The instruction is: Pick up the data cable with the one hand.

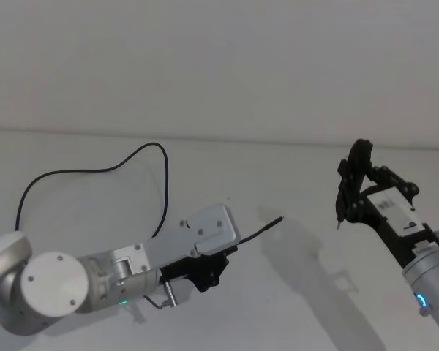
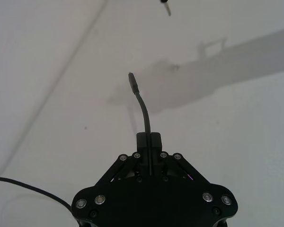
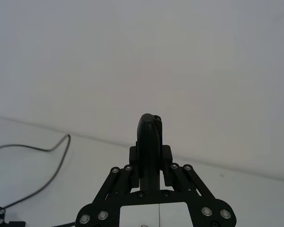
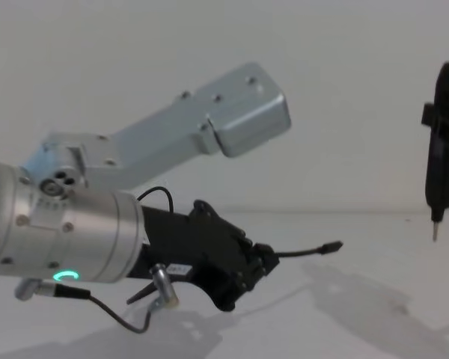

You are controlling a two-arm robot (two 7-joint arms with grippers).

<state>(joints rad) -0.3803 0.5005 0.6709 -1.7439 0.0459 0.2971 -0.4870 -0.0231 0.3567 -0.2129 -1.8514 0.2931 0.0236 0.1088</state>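
Fingers [image 2: 141, 142] of left gripper [image 2: 149, 141] clamped on data cable [image 2: 143, 106] just behind plug, plug end held above table [image 2: 236, 156]. Grasp looks done, cord's loop lies on table. Right gripper [image 1: 357, 179] off to the side, clenching pin tool [image 4: 441, 149].

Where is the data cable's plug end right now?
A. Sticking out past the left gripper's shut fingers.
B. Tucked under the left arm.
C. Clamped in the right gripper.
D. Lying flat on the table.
A: the left gripper is shut on the data cable, whose plug juts out beyond the fingers; the right gripper holds a dark tool instead.
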